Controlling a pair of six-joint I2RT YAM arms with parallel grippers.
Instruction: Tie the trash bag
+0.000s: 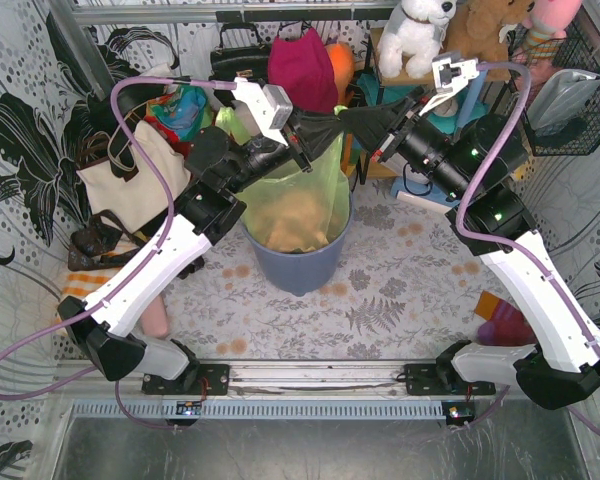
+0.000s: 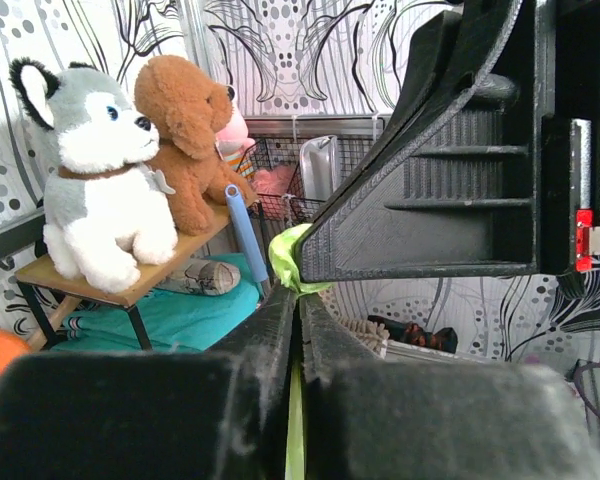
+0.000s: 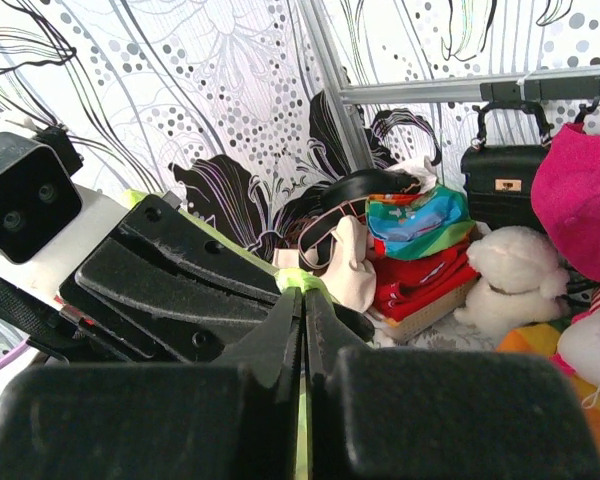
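Up over the bin (image 1: 300, 270), the left end effector (image 2: 298, 300) is pinching the green top of the trash bag (image 1: 298, 205). The right end effector (image 3: 302, 298) is clamped on the same film just beside it. The rest of the bag hangs below them, down in the bin.

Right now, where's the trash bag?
Top view, centre: the trash bag sits in the blue-grey bin, its top held above it by the left gripper and the right gripper.
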